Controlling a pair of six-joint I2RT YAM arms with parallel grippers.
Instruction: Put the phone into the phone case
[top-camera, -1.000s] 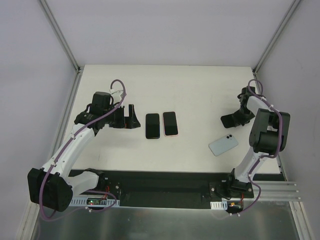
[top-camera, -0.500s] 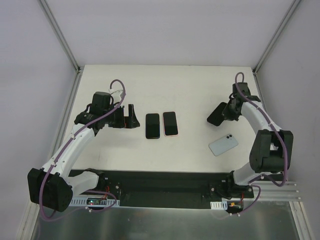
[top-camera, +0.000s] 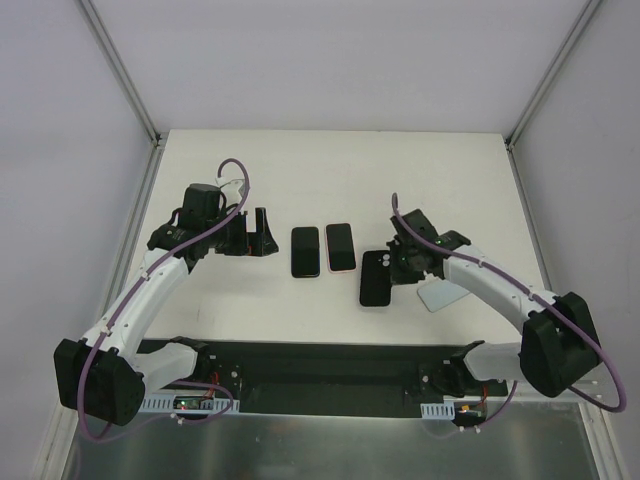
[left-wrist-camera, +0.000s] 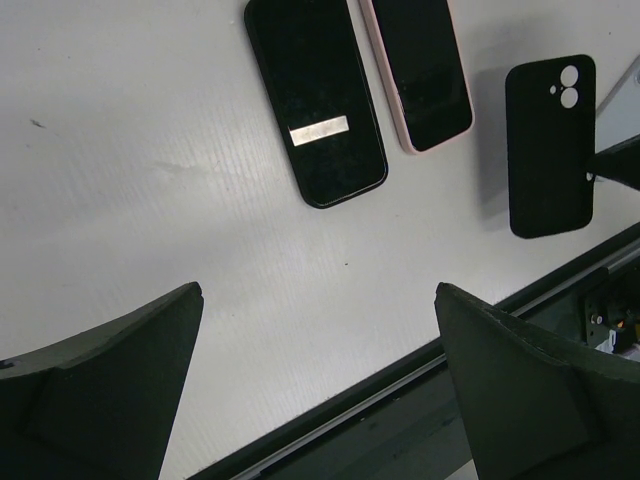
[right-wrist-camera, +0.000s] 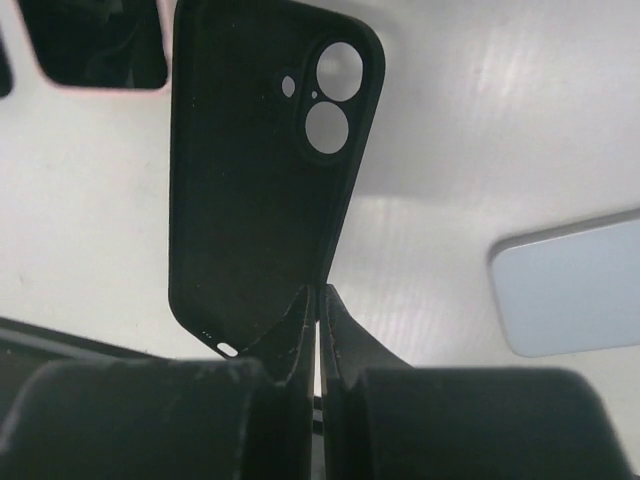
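A black phone (top-camera: 305, 251) and a pink-edged phone (top-camera: 341, 247) lie screen up, side by side, mid-table. My right gripper (top-camera: 400, 262) is shut on the long edge of a black phone case (top-camera: 376, 278), just right of the pink-edged phone. In the right wrist view the case (right-wrist-camera: 260, 180) shows its camera cut-outs, pinched at its lower corner by my right gripper (right-wrist-camera: 318, 292) and casting a shadow on the table. My left gripper (top-camera: 264, 232) hovers open and holds nothing, left of the black phone (left-wrist-camera: 315, 100). The left wrist view shows the case (left-wrist-camera: 550, 145) too.
A light blue phone-shaped thing (top-camera: 438, 296) lies flat under my right forearm, right of the case; it also appears as a light blue slab (right-wrist-camera: 570, 285) in the right wrist view. A black rail (top-camera: 320, 365) borders the near table edge. Frame posts stand at the back corners.
My right arm has swung from the far right towards the middle, carrying the black case to beside the pink-edged phone. The left arm and both phones have not moved.
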